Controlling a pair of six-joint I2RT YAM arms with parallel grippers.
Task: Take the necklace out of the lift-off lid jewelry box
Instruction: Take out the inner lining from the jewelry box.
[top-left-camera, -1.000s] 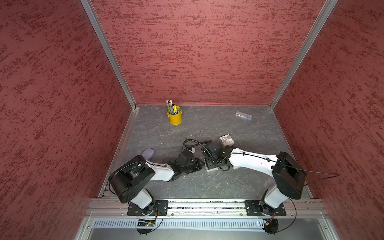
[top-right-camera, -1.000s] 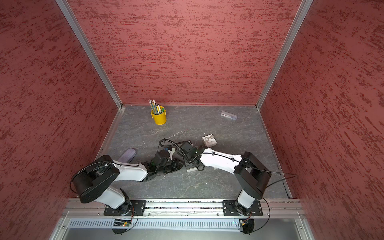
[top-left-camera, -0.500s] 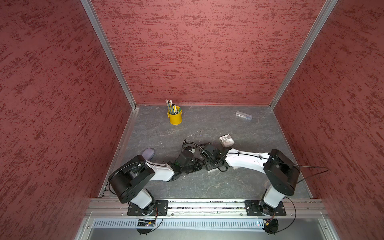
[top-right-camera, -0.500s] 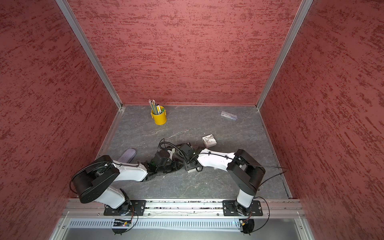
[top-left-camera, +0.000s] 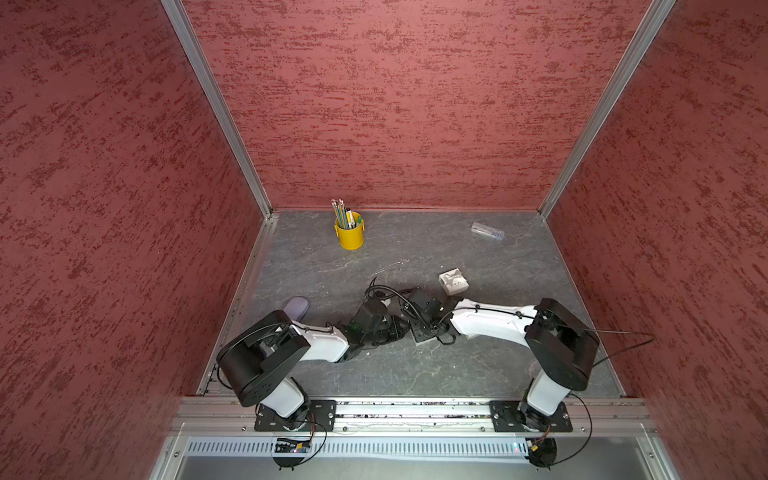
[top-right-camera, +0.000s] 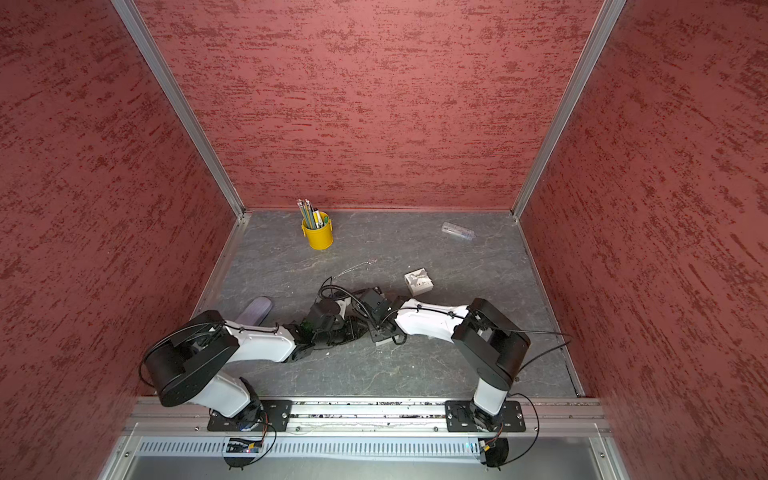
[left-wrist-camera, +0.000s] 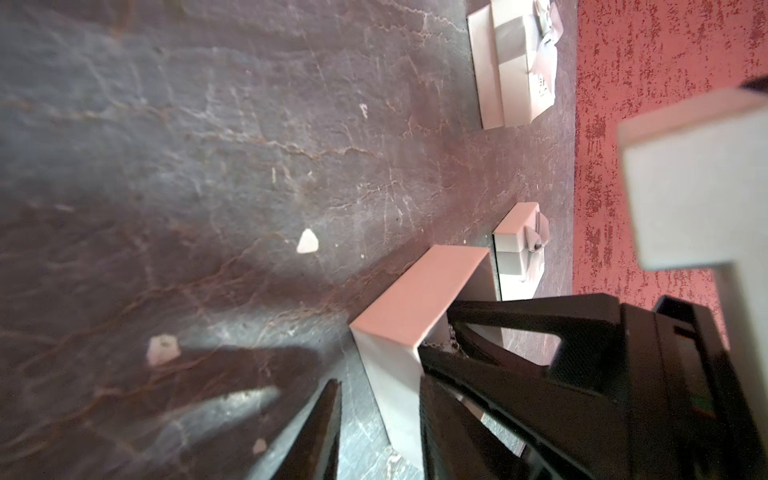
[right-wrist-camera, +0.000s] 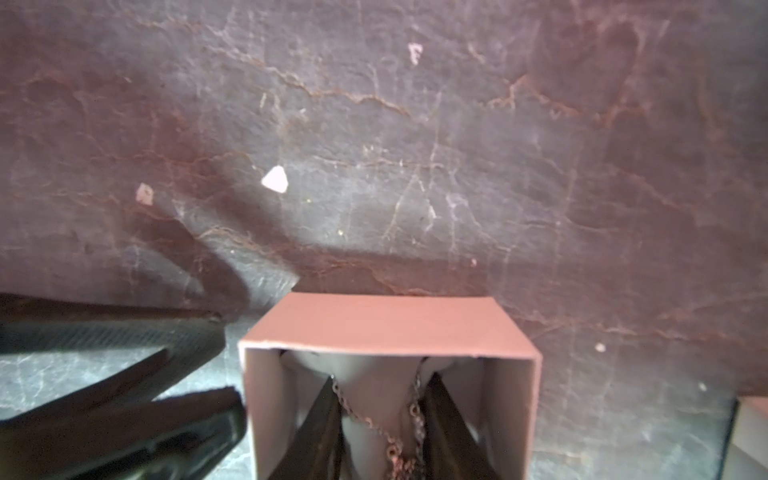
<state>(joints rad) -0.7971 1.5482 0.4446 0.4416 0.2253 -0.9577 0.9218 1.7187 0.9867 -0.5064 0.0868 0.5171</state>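
Observation:
The jewelry box (right-wrist-camera: 390, 320) stands lidless on the table in front of both arms; both top views show only its grey edge (top-left-camera: 426, 340) (top-right-camera: 384, 340). Its lid (top-left-camera: 454, 281) (top-right-camera: 419, 281), white with a bow, lies behind it to the right. The necklace (right-wrist-camera: 367, 422) (left-wrist-camera: 453, 338), a thin chain, lies inside on a pale cushion. My right gripper (right-wrist-camera: 383, 376) (top-left-camera: 422, 328) reaches down into the box, fingers apart, one on each side of the chain. My left gripper (left-wrist-camera: 380, 370) (right-wrist-camera: 230, 357) (top-left-camera: 395, 328) lies low beside the box, fingers apart, one tip against a wall.
A yellow cup of pencils (top-left-camera: 349, 235) stands at the back. A clear tube (top-left-camera: 487, 231) lies back right, a purple flat thing (top-left-camera: 296, 306) by the left arm. A thin silvery chain-like line (top-left-camera: 388, 267) lies behind the grippers. White chips (right-wrist-camera: 275, 179) dot the table. Red walls enclose three sides.
The right arm's elbow has shifted a little to the left while its gripper stayed over the box. The left arm has not moved.

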